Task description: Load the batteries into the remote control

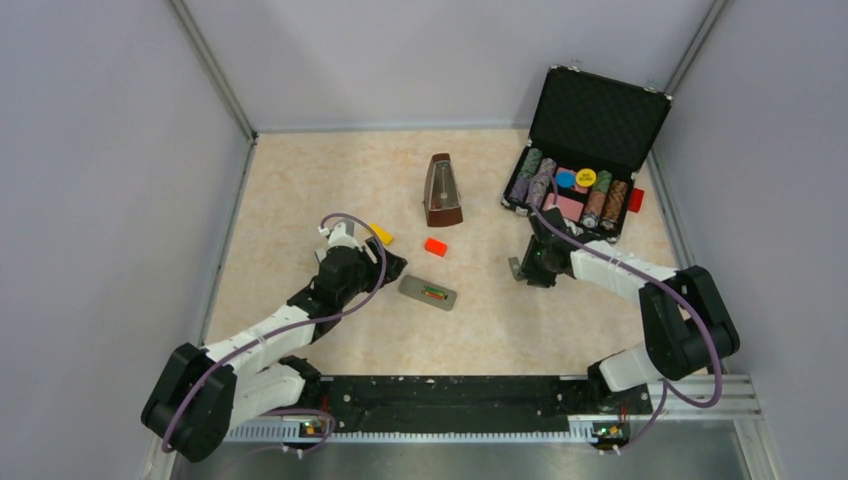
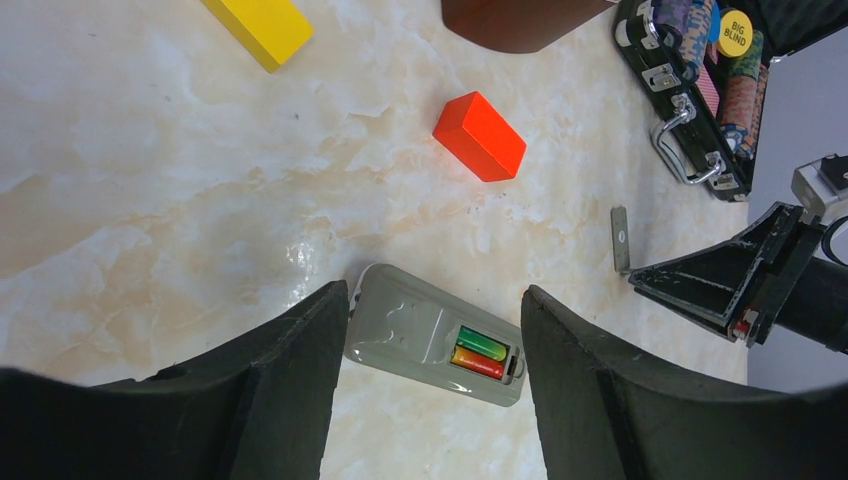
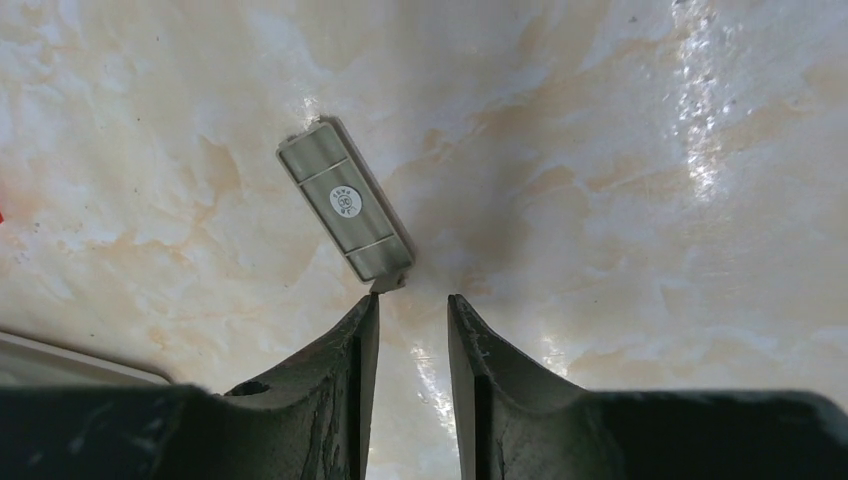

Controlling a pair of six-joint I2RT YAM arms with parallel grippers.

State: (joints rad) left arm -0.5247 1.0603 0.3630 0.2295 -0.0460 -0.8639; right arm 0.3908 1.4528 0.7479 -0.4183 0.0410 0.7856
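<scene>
Remote loaded with two batteries, its one cover lying apart.
You have one grey remote flat on the table between the arms, recess open. Two batteries lie in it side by side, one green, one red-orange. Your left gripper hangs over the remote, jaws wide, holding nothing. Your right gripper sits at the cover's near end, jaws a narrow gap apart, holding nothing. Behind are two red blocks, one yellow block, one metronome and one chip case.

"BIG BLIND" on yellow chip in poker case; grey cover sticker print unreadable.
</scene>
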